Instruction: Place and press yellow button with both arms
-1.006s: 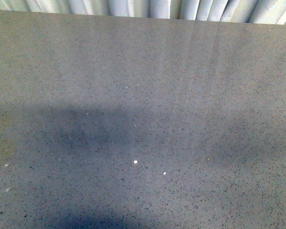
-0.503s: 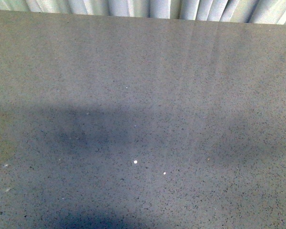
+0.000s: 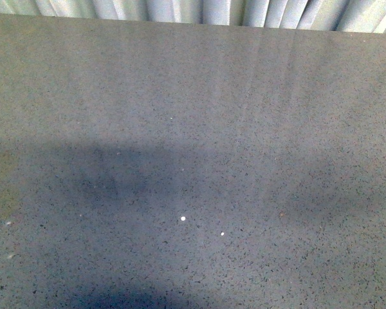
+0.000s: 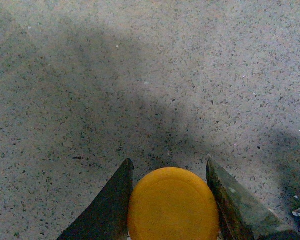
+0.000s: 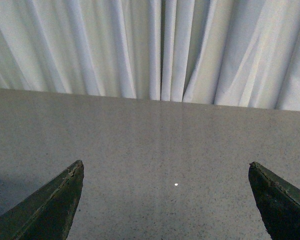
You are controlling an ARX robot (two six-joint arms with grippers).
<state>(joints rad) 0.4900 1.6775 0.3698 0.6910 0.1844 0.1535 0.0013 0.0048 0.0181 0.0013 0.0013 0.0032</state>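
Right between fingers point(image 4: 107, 212) of left gripper point(image 4: 170, 165): yellow button point(image 4: 173, 206), domed cap pinched snug on both sides, base hidden under cap. Can't tell if it sits on table point(image 4: 140, 75) or hangs above. Right gripper point(image 5: 165, 164) spread wide over same grey speckled table, a tiny white fleck ahead. Farthest back, white pleated curtain point(image 5: 155, 45) behind table's far edge.

No text, label, brand or number readable in my views; yellow button point(image 4: 173, 205), table point(image 3: 193, 116), curtain point(image 5: 155, 45) all unmarked.
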